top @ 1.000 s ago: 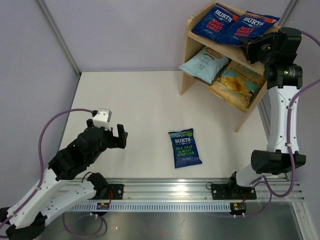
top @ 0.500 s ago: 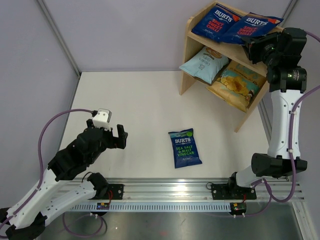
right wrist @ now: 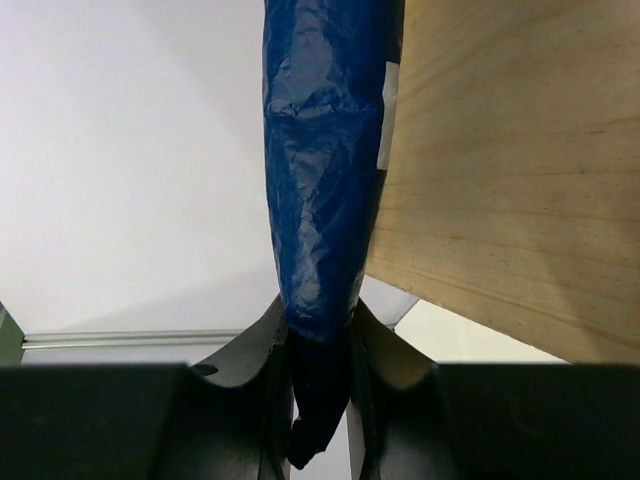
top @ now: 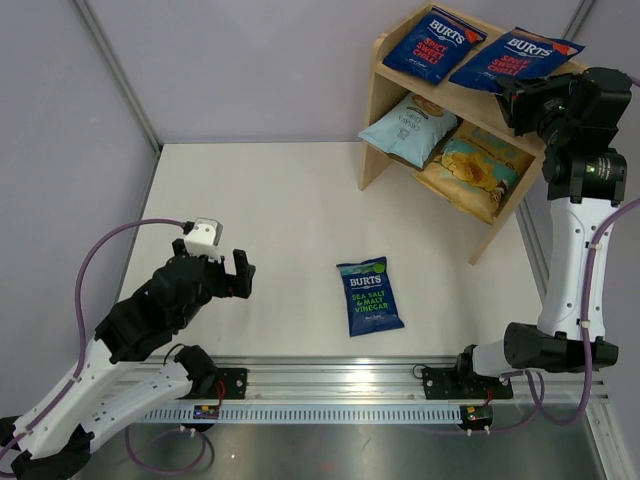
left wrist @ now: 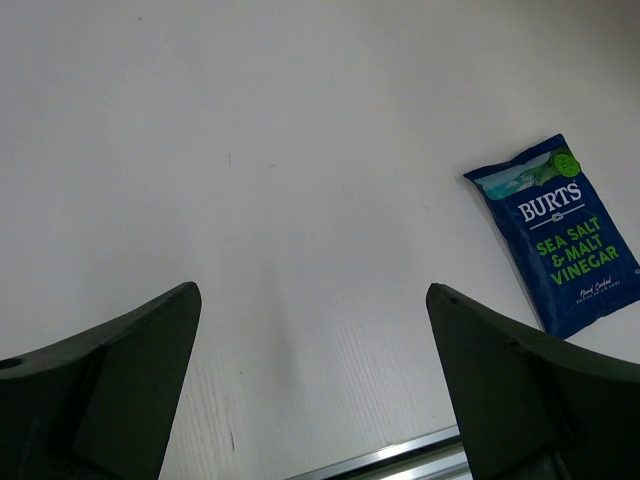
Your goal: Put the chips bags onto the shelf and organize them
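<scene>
shelf point(top: 373, 120) (seemingly four bags point(top: 432, 45)), green-lettered bag point(top: 370, 296) outside

Counter point(top: 270, 210) is open across the left and middle. The only obstacle there is the green-lettered Burts bag point(top: 370, 297), lower centre, well apart from the left gripper point(top: 240, 272), jaws wide.

Shelf point(top: 377, 110), upper right:
- **Lower tier:** filled by the pale-blue bag point(top: 408, 128) and the yellow-and-teal bag point(top: 470, 170).
- **Top tier:** left red-lettered Burts bag point(top: 432, 45) and right red-lettered Burts bag point(top: 515, 57).
- **Right end:** blocked by the right gripper point(right wrist: 318, 335), jaws pinching the right bag.
</scene>
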You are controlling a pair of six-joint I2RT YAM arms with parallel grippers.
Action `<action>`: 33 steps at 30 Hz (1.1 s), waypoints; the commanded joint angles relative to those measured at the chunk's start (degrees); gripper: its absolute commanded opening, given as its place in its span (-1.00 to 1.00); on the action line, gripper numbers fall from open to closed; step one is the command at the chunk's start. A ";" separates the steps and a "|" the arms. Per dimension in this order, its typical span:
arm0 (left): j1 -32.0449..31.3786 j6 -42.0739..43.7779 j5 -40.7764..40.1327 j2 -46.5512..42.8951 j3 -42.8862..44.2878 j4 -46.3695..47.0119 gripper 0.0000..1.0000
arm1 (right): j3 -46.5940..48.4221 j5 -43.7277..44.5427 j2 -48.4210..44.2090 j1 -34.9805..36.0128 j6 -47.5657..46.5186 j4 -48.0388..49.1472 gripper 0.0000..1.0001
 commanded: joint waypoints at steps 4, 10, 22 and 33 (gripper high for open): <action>0.01 0.66 0.28 0.20 -0.18 2.95 0.98 | -3.47 -0.57 -0.75 -0.87 1.96 4.68 -0.62; -0.07 0.66 -0.08 0.12 -0.18 2.78 0.98 | 0.73 -1.79 3.47 -0.87 0.65 2.84 -0.50; -0.07 0.75 0.36 0.12 -0.27 2.95 0.98 | 2.25 -1.80 4.10 -0.86 -3.23 -1.13 -0.42; 0.01 0.83 1.07 -0.15 -0.27 2.95 0.98 | 21.12 -0.30 12.78 -0.86 -16.57 -17.54 0.11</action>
